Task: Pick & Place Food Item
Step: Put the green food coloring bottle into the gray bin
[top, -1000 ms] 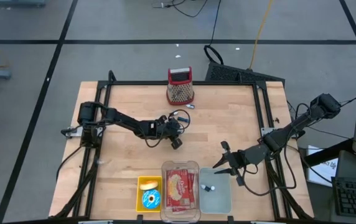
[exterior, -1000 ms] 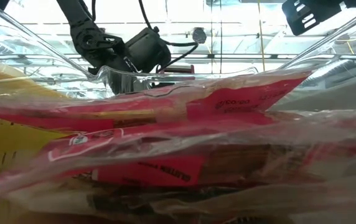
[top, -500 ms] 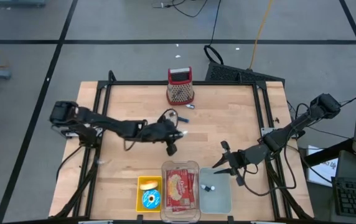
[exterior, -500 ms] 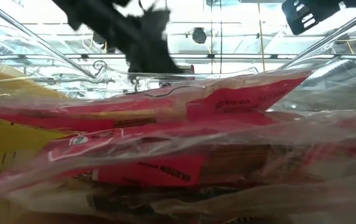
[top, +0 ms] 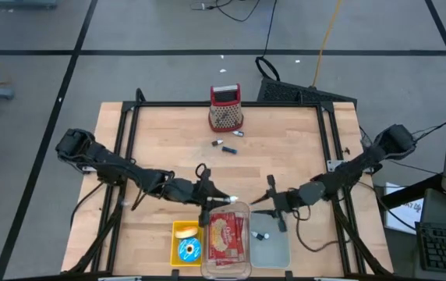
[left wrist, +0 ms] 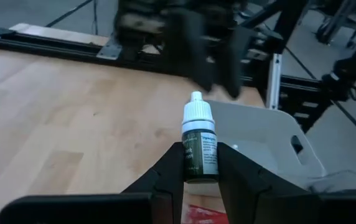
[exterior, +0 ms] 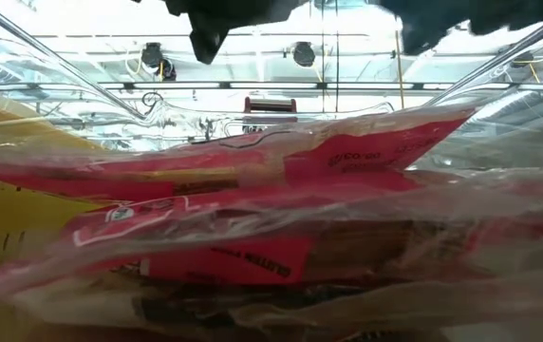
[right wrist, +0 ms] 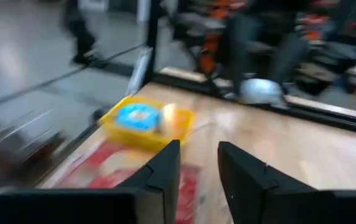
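Note:
A small dropper bottle (left wrist: 200, 149) with a white cap and a dark green label sits between the fingers of my left gripper (left wrist: 201, 154), which is shut on it. In the high view my left gripper (top: 215, 201) hovers just beyond the far end of the clear bin (top: 244, 209), which holds a red packet (top: 225, 236). My right gripper (top: 273, 204) stands open with nothing between its fingers. It faces the left gripper from the right, above the far end of the pale tray (top: 276, 251). My left gripper pinches the bottle's labelled body (left wrist: 200, 163) between its two fingers, one on each side. The fingers come from the table's left, slanting slightly down. The bottle leans over with its white cap (left wrist: 196, 115) toward the table's right, lifted clear of the table.
At the near edge a yellow bin (top: 178, 232) holds a blue round item (top: 188, 250). A small item (top: 259, 235) lies in the pale tray. A red-topped mesh container (top: 225, 108) stands at the far edge, and small loose pieces (top: 224, 147) lie mid-table. Black frame rails run along the table's sides.
My left gripper has risen from mid-table and swung toward the near edge and the bins, carrying the bottle clear of the table. My right gripper has shifted a little toward the table's left and has tipped.

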`<state>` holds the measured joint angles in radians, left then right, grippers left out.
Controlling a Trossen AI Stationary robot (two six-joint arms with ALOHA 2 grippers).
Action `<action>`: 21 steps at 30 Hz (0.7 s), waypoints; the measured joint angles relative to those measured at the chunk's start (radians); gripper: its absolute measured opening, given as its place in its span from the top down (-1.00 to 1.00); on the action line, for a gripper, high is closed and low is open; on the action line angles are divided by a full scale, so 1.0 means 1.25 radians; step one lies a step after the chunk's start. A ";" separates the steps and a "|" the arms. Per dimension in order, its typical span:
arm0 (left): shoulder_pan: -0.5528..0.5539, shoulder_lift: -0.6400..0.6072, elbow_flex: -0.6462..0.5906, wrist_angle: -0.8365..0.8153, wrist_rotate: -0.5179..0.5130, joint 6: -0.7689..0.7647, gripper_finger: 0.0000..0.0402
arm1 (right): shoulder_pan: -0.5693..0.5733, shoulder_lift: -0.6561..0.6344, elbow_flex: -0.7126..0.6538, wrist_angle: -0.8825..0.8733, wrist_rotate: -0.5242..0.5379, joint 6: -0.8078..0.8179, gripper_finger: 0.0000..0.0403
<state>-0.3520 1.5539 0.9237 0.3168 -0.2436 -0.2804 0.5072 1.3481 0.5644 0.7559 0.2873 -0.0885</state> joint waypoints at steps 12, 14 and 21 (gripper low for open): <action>-0.007 0.000 0.000 -0.004 -0.001 0.013 0.60 | -0.151 0.150 0.009 0.289 -0.118 0.244 -0.20; -0.005 0.000 0.000 -0.004 -0.001 0.013 0.60 | -0.162 0.149 0.023 0.263 -0.145 0.268 -0.26; 0.004 0.000 0.000 -0.004 -0.009 0.010 0.60 | -0.165 0.149 0.049 0.231 -0.147 0.261 -0.27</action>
<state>-0.3470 1.5543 0.9237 0.3113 -0.2553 -0.2676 0.3004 1.5341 0.6261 1.0445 0.1032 0.2383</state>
